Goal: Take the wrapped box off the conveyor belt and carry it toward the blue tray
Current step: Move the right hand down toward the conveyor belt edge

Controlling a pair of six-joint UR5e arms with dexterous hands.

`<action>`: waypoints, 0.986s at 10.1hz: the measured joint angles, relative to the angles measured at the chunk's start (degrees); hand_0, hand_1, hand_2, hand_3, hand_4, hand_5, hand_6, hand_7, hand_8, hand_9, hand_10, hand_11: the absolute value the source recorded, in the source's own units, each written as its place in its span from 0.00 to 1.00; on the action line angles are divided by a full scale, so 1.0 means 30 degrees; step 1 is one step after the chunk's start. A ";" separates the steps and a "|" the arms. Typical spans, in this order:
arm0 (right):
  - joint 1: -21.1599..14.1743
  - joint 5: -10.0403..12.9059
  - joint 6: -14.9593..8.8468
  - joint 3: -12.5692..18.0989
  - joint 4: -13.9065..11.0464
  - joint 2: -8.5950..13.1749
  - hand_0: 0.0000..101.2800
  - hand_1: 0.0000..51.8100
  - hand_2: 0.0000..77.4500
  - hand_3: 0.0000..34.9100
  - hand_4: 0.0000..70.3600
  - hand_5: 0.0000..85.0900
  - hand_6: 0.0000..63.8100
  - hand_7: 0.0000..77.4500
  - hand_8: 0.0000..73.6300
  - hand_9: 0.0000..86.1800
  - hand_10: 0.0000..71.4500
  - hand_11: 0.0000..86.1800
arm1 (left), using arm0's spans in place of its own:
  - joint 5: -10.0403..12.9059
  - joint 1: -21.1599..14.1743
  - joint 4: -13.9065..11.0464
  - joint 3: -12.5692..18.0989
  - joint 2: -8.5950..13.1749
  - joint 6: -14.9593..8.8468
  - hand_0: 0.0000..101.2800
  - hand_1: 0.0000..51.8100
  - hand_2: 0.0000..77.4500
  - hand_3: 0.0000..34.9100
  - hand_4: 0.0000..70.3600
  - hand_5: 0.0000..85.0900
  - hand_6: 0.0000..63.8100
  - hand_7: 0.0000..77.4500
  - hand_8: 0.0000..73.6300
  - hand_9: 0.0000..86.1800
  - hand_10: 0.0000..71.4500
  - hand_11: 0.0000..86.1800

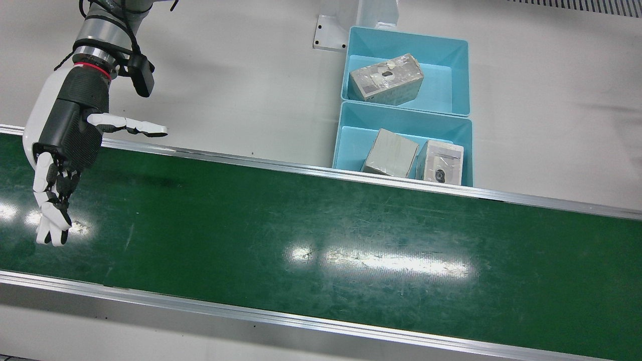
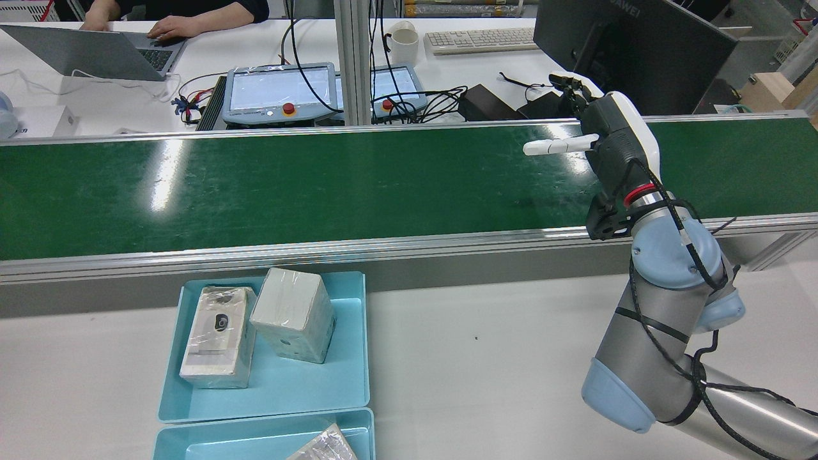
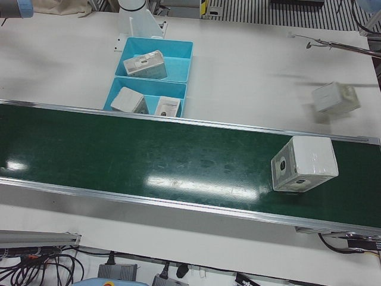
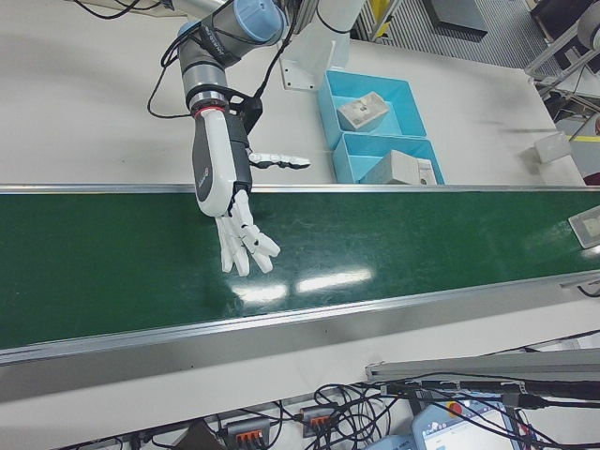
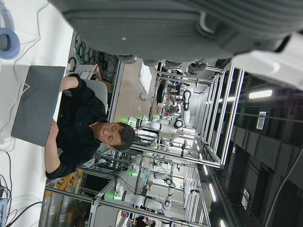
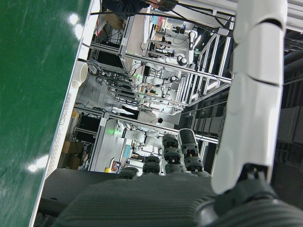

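Note:
The wrapped box, white with a dark round mark on one face, stands on the green conveyor belt toward the right of the left-front view; it also peeks in at the right edge of the right-front view. Two blue trays sit side by side just beyond the belt and hold similar wrapped boxes. My right hand hovers open over the belt's other end, fingers spread and thumb out, far from the box. My left hand shows only its palm edge, nothing in it.
Another wrapped box appears blurred on the white table beyond the belt. Aluminium rails edge the belt. Across the belt a person types at a laptop, with control pendants and cables nearby.

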 joint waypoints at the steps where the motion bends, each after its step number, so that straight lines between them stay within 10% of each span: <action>1: -0.0019 0.0000 0.0028 -0.0005 0.0035 -0.0005 0.46 0.24 0.09 0.00 0.02 0.28 0.05 0.06 0.04 0.08 0.00 0.02 | 0.0000 0.0000 0.0000 0.0001 0.0000 0.0000 0.00 0.00 0.01 0.00 0.00 0.01 0.00 0.00 0.01 0.00 0.01 0.01; 7: -0.0493 -0.0766 -0.0297 -0.0317 0.1108 0.0380 0.45 0.18 0.11 0.00 0.00 0.27 0.10 0.03 0.06 0.05 0.02 0.01 | 0.0000 0.0000 0.0000 0.0000 -0.0001 0.0000 0.00 0.00 0.01 0.00 0.00 0.01 0.00 0.00 0.01 0.00 0.01 0.01; 10: 0.1226 -0.5506 -0.0488 -0.3372 0.1234 0.3295 0.62 0.52 0.19 0.00 0.07 0.37 0.25 0.07 0.13 0.02 0.00 0.02 | 0.0000 0.0000 0.0000 0.0000 0.0000 0.0000 0.00 0.00 0.01 0.00 0.00 0.01 0.00 0.01 0.01 0.00 0.01 0.01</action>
